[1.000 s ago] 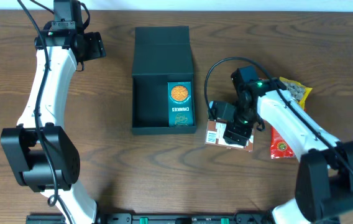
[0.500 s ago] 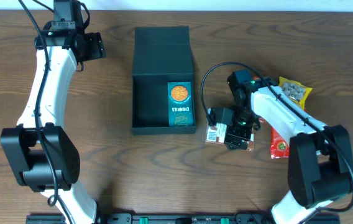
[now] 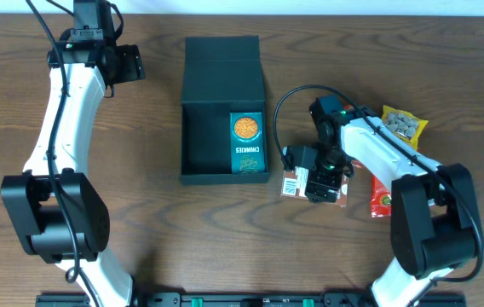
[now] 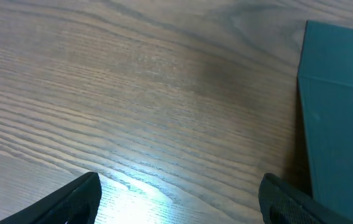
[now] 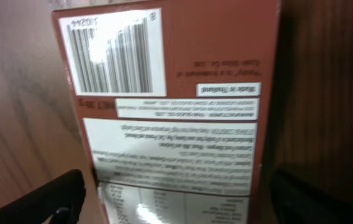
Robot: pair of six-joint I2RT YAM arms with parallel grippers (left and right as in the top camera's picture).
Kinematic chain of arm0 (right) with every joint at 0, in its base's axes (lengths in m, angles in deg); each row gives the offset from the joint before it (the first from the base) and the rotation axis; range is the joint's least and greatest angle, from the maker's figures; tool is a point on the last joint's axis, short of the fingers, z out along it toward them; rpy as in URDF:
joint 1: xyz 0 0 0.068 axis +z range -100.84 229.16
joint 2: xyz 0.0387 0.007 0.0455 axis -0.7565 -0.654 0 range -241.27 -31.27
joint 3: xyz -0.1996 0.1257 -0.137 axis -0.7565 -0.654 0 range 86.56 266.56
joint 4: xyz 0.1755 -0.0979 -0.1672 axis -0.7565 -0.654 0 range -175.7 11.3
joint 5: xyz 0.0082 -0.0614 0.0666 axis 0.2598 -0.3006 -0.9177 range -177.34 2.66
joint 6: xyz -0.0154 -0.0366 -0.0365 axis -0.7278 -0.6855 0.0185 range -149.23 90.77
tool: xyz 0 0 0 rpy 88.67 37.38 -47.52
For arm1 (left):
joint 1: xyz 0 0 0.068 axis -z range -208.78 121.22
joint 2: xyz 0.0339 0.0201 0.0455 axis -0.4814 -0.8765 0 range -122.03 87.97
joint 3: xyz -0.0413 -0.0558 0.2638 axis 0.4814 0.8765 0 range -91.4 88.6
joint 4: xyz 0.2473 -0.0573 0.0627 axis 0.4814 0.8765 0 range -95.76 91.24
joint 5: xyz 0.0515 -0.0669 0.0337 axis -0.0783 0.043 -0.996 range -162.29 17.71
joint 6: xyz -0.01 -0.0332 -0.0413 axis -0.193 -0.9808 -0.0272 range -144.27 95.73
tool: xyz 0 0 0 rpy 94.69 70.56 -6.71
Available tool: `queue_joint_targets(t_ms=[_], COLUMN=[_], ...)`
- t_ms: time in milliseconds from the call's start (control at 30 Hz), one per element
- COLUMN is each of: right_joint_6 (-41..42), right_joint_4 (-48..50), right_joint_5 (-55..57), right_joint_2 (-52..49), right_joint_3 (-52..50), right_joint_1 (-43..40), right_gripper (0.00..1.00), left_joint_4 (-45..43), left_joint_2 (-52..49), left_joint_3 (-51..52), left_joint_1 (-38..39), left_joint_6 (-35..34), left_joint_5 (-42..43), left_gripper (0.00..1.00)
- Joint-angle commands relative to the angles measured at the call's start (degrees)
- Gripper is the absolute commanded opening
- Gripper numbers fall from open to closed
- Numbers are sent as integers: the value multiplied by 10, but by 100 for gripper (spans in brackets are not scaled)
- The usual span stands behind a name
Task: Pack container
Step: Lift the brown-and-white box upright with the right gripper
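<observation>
Straddling a brown carton (image 5: 170, 112) toward the counter's right edge, the right gripper (image 3: 319, 181) holds its fingers apart. The left gripper (image 3: 129, 64), likewise spread, hangs near the far-left corner. The container (image 3: 204, 136) lies open by the far edge.

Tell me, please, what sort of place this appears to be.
Probably a robotics lab or data-collection bench rather than a home: a left arm and a right arm stand at a wood-grain table, with an open dark container and a few snack packs laid out beside it.
</observation>
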Motion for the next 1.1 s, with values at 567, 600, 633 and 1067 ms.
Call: queue_joint_targets(t_ms=[567, 600, 633, 1067], right_joint_6=[-6, -6, -6, -6], right_joint_4=[-9, -9, -9, -4], right_joint_5=[-26, -26, -26, -22], right_joint_2=[-23, -23, -24, -24], right_joint_3=[-3, -3, -3, -3], right_joint_1=[5, 6, 7, 39], right_gripper=[89, 89, 89, 86], left_joint_4=[-2, -2, -2, -3], left_joint_2=[3, 3, 3, 3], left_joint_3=[-7, -7, -7, -7], left_joint_1=[-2, -2, -2, -2], left_joint_6=[12, 12, 12, 12], left_joint_5=[-2, -2, -2, -2], left_gripper=[82, 82, 83, 82])
